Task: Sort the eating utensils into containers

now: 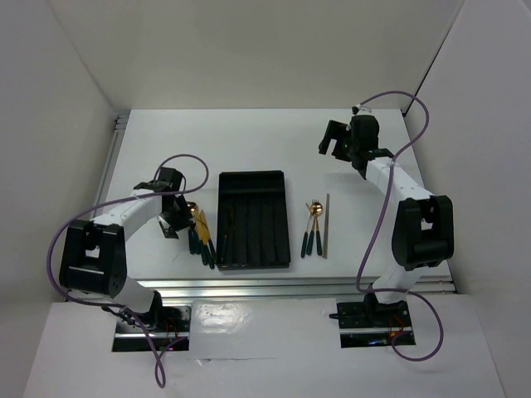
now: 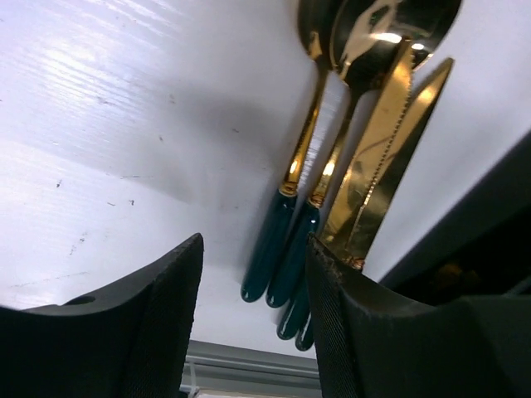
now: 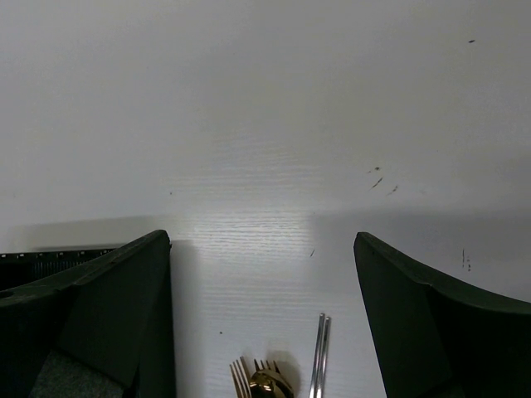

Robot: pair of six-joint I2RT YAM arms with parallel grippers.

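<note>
1. Just ahead of the left gripper [image 2: 255,249], in line with the gap between its two fingers, lie the teal handles of two spoons [image 2: 286,240]. The jaws stand part-way apart with nothing between the pads. I judge the gripper is set low over the table [image 2: 124,124] to pinch one handle, since a handle gives the pads more to bite on than a thin gold neck.
2. Off that gripper's right-hand finger, two knives [image 2: 382,157] lie fanned against the spoon necks, their handle ends partly hidden behind the finger. With the four pieces touching like this, a pinch may catch two handles at once.
3. Further right of those jaws sits the black tray [image 1: 254,176], just beside the knives. Its narrow compartments run the same way as the utensils, so a piece should need little turning to drop in. Whether anything already lies in it I cannot tell.
4. On the tray's far side from the left jaws, a second group [image 1: 312,224] of gold-headed, teal-handled pieces lies with two grey sticks [image 1: 327,225] just beside it. In the right wrist view, fork tines, a spoon bowl and the two sticks' ends show below the opening of the right jaws, at the frame's lower edge.
5. Past the heads of that group, the right gripper [image 3: 261,240] hangs over bare table with its jaws spread wide and holding nothing. It looks parked clear of the work while the left arm acts.
</note>
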